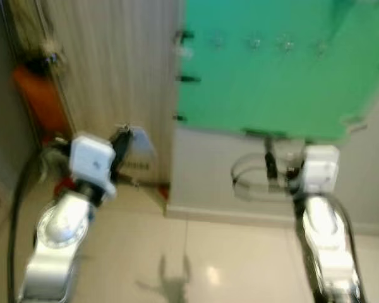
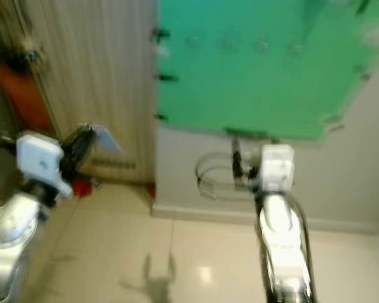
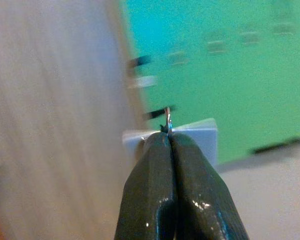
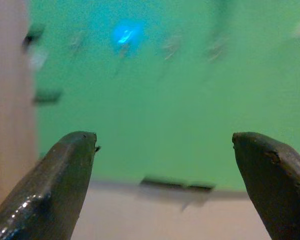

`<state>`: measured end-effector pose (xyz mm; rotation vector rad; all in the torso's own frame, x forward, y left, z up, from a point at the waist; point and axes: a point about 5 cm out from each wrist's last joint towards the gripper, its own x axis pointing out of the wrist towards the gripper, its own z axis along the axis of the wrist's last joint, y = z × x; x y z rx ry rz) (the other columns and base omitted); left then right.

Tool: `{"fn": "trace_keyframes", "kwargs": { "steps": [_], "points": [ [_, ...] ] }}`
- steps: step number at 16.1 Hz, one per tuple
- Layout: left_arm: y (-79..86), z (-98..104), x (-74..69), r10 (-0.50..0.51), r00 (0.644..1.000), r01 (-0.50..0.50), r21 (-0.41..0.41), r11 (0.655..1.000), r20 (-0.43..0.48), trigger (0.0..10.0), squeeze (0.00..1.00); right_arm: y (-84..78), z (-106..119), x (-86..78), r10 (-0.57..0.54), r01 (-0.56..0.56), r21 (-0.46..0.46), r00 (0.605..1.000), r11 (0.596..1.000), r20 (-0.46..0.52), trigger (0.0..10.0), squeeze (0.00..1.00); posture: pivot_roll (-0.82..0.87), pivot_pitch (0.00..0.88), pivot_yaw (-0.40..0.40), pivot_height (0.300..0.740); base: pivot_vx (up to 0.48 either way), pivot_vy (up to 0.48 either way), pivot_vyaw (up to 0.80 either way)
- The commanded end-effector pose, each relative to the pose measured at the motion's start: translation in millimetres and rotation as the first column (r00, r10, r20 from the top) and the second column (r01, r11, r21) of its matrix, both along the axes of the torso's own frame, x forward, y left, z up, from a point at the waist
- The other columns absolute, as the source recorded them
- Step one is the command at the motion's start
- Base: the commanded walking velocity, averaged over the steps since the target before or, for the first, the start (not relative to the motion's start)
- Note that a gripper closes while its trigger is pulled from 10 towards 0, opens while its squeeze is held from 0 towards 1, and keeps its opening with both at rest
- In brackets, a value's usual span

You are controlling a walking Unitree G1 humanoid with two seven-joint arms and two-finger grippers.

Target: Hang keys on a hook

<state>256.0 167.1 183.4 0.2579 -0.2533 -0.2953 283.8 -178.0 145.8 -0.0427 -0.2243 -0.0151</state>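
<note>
The picture is blurred. My left gripper point(image 1: 122, 145) is raised in front of a wooden panel, shut on a pale grey key tag point(image 1: 141, 140). In the left wrist view the tag point(image 3: 200, 136) sticks out sideways behind the shut fingertips, with a small metal ring point(image 3: 167, 119) above them. A green board point(image 1: 271, 69) hangs on the wall ahead and to the right, with a row of small hooks point(image 1: 254, 43) near its top. My right gripper point(image 1: 282, 165) is open below the board's lower edge, holding nothing. The right wrist view faces the green board point(image 4: 155, 90).
A beige wooden panel point(image 1: 114, 76) stands left of the board, with black strips point(image 1: 188, 79) along the board's left edge. An orange object point(image 1: 38, 95) sits at the far left. A black cable point(image 1: 18, 196) runs by my left arm. Below is a tiled floor point(image 1: 208, 259).
</note>
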Motion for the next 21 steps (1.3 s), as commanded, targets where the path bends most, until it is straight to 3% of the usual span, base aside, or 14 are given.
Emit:
{"fn": "trace_keyframes", "kwargs": {
  "steps": [1,5,9,15,19,21],
  "points": [
    [-0.6,0.0,3.3,-0.005,1.000,0.005,0.022,1.000,-0.017,10.0,0.00,-2.4,-14.1,0.6,-0.012,0.013,0.006,0.997,1.000,-0.076,10.0,0.00,-0.02,0.000,-0.003,0.740,0.442,0.000,-0.74],
    [-6.6,-1.8,14.3,-0.006,0.999,0.007,0.030,1.000,-0.043,10.0,0.00,8.5,-11.9,22.4,0.070,-0.068,0.022,0.993,0.997,-0.098,10.0,0.00,-0.02,0.000,0.012,0.740,0.443,0.000,-0.16],
    [-2.9,-6.2,16.2,0.027,0.996,-0.027,0.007,1.000,-0.081,10.0,0.00,21.6,-20.6,21.0,0.129,-0.127,0.024,0.984,0.992,-0.125,10.0,0.00,-0.02,0.000,0.008,0.740,0.452,0.000,0.00],
    [-0.1,-6.7,18.8,0.027,0.995,-0.026,0.008,1.000,-0.091,10.0,0.00,24.7,-25.5,21.7,0.152,-0.150,0.025,0.978,0.988,-0.142,10.0,0.00,-0.02,0.000,0.005,0.740,0.452,0.000,0.00],
    [1.6,-3.1,26.6,-0.089,0.987,0.100,0.080,0.992,-0.132,10.0,0.00,23.0,-29.5,18.4,0.147,-0.143,0.039,0.977,0.989,-0.157,10.0,0.00,-0.02,0.000,0.005,0.740,0.428,0.000,0.00],
    [3.2,4.2,30.2,-0.181,0.972,0.192,0.063,0.979,-0.152,10.0,0.00,21.0,-30.8,17.6,0.141,-0.137,0.041,0.977,0.990,-0.161,10.0,0.00,-0.02,0.000,0.010,0.740,0.000,0.000,0.00]
  ]
}}
